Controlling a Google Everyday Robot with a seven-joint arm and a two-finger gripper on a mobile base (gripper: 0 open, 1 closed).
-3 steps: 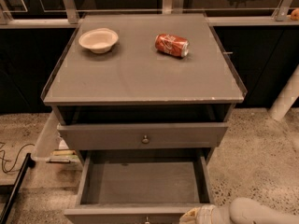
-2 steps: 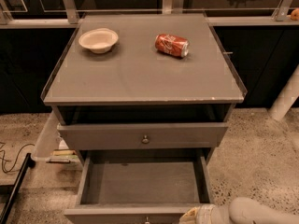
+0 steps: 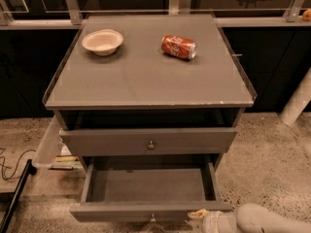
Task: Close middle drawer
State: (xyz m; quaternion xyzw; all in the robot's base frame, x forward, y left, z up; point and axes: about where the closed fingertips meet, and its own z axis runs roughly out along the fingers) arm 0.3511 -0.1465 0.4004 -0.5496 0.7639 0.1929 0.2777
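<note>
The middle drawer (image 3: 150,186) is a grey box pulled far out at the bottom of the camera view. Its inside is bare, and its low front panel carries a small round knob (image 3: 153,219) at the centre. My gripper (image 3: 203,218) is at the bottom right, at the end of my white arm (image 3: 267,221). It sits right at the right end of the drawer's front panel. I cannot tell whether it touches the panel.
The upper drawer (image 3: 151,142) with its own knob stands slightly out under the grey cabinet top (image 3: 146,76). On the top are a beige bowl (image 3: 102,41) and a red soda can (image 3: 179,47) lying on its side. The floor is speckled, with a black cable (image 3: 12,166) at the left.
</note>
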